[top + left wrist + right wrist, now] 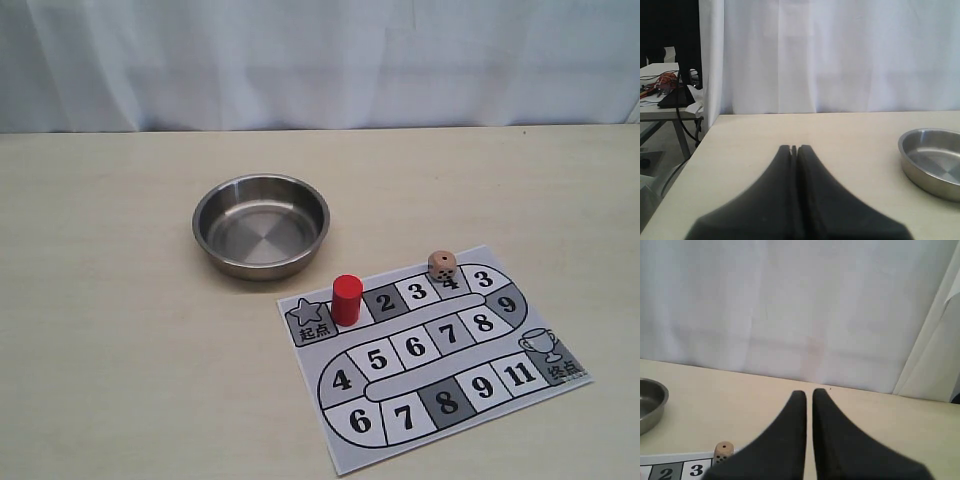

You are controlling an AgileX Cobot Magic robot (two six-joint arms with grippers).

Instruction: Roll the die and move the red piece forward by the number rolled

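The red piece (347, 299) stands upright on the game board (430, 405), on the square between the star square and square 2. The die (442, 264) rests at the board's far edge, beside squares 3 and 4. The right wrist view also catches the die (723, 450), off to one side of my right gripper (809, 394), whose fingers are all but together with nothing between them. My left gripper (794, 148) is shut and empty above bare table, away from the board. Neither gripper shows in the exterior view.
A steel bowl (261, 225) sits on the table behind the board's left end and also shows in the left wrist view as the bowl (932, 167). A white curtain hangs behind the table. Another table with cables (662, 82) stands past the left edge.
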